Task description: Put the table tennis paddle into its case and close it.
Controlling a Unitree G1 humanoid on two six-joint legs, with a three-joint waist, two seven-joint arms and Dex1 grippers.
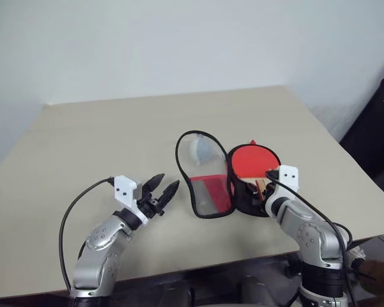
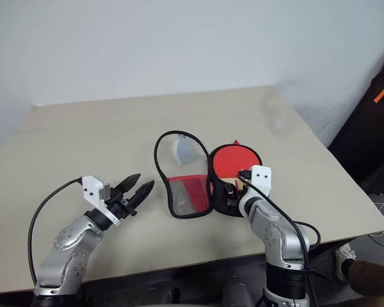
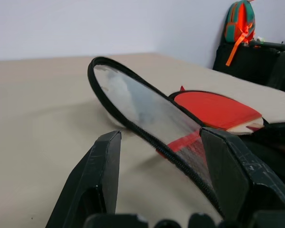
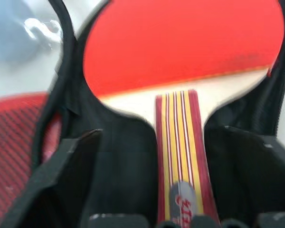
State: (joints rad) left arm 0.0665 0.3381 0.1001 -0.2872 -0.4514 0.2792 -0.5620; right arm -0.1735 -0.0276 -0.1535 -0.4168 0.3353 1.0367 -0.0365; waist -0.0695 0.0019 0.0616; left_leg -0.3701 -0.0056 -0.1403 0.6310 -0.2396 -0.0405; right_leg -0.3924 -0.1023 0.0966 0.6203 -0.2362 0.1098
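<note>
Right gripper [image 4: 180,142]: fingers apart, straddling the handle of the table tennis paddle [image 1: 252,159] without clamping it. Paddle lies in the open case [image 1: 240,192], whose flap [image 1: 201,173] stands up at its 9 o'clock. Left gripper [image 1: 162,190]: fingers apart, empty, at the flap's 8 o'clock.

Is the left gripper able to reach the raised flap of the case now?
Probably yes: the left gripper is open, facing the case's raised flap, with only bare table between them.
</note>
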